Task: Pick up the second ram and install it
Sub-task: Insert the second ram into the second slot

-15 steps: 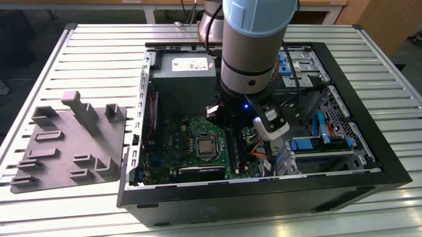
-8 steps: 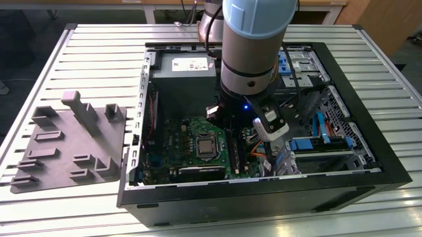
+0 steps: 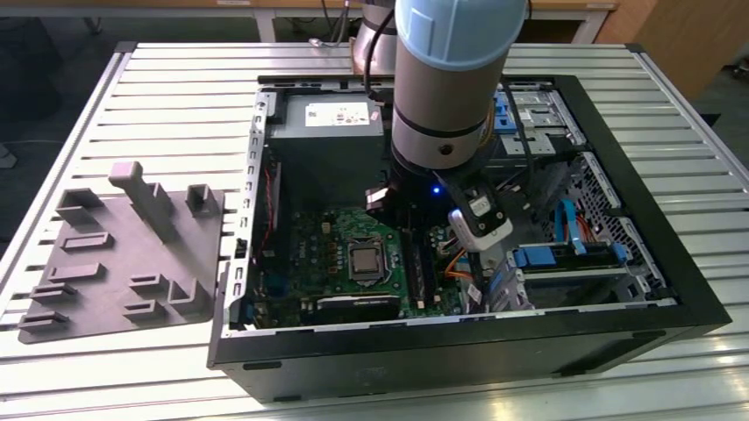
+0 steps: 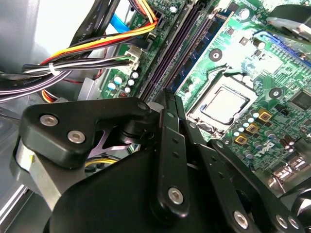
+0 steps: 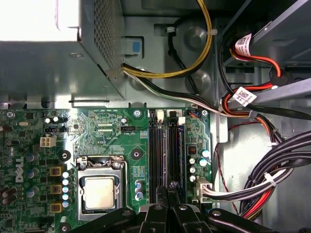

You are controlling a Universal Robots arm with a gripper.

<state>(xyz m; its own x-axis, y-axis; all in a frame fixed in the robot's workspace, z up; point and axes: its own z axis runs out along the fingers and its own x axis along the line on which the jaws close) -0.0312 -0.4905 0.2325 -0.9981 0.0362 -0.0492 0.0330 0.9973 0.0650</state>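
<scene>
My gripper point(image 4: 167, 97) is shut, its black fingers pressed together with nothing visible between them. It hangs just over the far part of the long black memory sockets point(image 5: 156, 150) on the green motherboard point(image 5: 104, 126). In the second wrist view a dark stick with bluish chips point(image 4: 198, 46) stands on edge in one of these sockets. It looks like the second ram, though I cannot tell this for sure. In the exterior view the arm point(image 3: 451, 79) reaches down into the open computer case point(image 3: 468, 351), and its wrist covers the fingers.
A grey moulded tray point(image 3: 123, 254) with upright posts lies on the slatted table at the exterior view's left. Beside the sockets are the processor socket point(image 5: 99, 191) and bundles of black, orange and yellow cables point(image 5: 272, 170). The power supply box point(image 5: 53, 53) is nearby.
</scene>
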